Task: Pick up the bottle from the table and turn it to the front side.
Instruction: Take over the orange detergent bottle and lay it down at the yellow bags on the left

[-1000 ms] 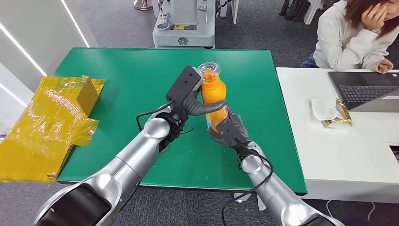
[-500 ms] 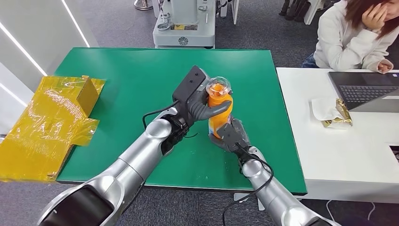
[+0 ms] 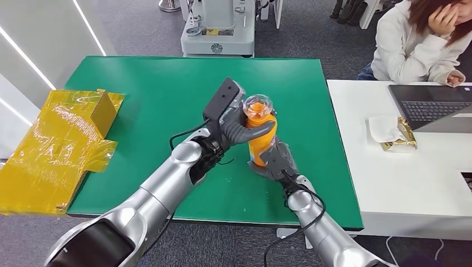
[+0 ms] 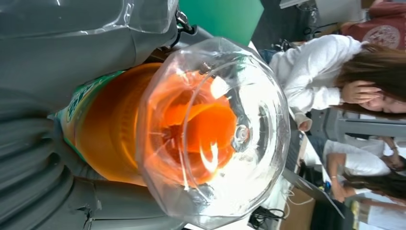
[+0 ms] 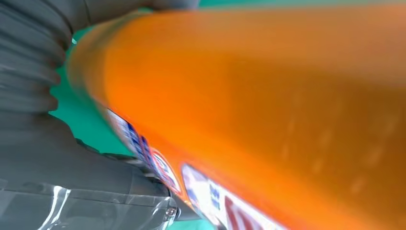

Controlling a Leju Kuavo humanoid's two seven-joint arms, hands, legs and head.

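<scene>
An orange bottle point(image 3: 260, 138) with a clear domed cap is held upright above the green table point(image 3: 139, 100), near its middle. My left hand point(image 3: 236, 127) grips its upper body just under the cap, thumb wrapped across the front. My right hand point(image 3: 274, 160) holds the bottle's lower part from below. The clear cap point(image 4: 215, 134) and orange neck loom close in the left wrist view, my grey fingers point(image 4: 43, 158) around the bottle. The right wrist view has the orange bottle point(image 5: 268, 96) with a printed label point(image 5: 158, 163) pressed against my grey hand point(image 5: 43, 143).
A crumpled yellow wrapped box point(image 3: 61, 144) lies on the table's left end. A white desk point(image 3: 401, 183) with a laptop point(image 3: 434, 105) and a wrapped snack point(image 3: 398, 136) stands to the right, where a person point(image 3: 417, 41) sits. A machine base point(image 3: 218, 30) stands behind the table.
The bottle and both hands shifted right and toward me a second ago, with the cap tipping toward the camera. Since half a second ago they have barely moved.
</scene>
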